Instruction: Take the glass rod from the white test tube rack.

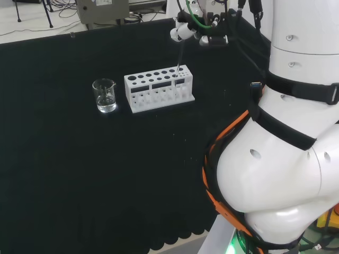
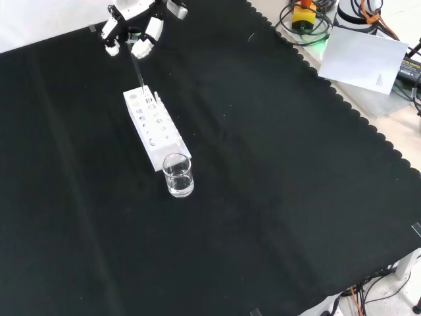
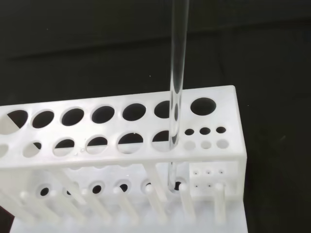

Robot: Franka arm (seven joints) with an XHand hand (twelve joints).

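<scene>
The white test tube rack (image 1: 159,88) stands on the black cloth, with several round holes in its top. A thin glass rod (image 1: 178,61) stands upright in a hole at the rack's right end in the head view. In the wrist view the rod (image 3: 178,63) passes down through a hole of the rack (image 3: 121,155), and its lower end is still inside. The hand (image 1: 185,32) hangs above the rack with its fingers curled about the rod's top. In the front view the hand (image 2: 131,26) is at the top left, and the rod (image 2: 139,72) reaches down to the rack (image 2: 156,128).
A small glass beaker (image 1: 105,95) with a little clear liquid stands just left of the rack in the head view, and shows as the beaker (image 2: 178,175) nearer the camera in the front view. The arm's white links (image 1: 286,159) stand at right. A white paper sheet (image 2: 365,56) lies beyond the cloth's edge.
</scene>
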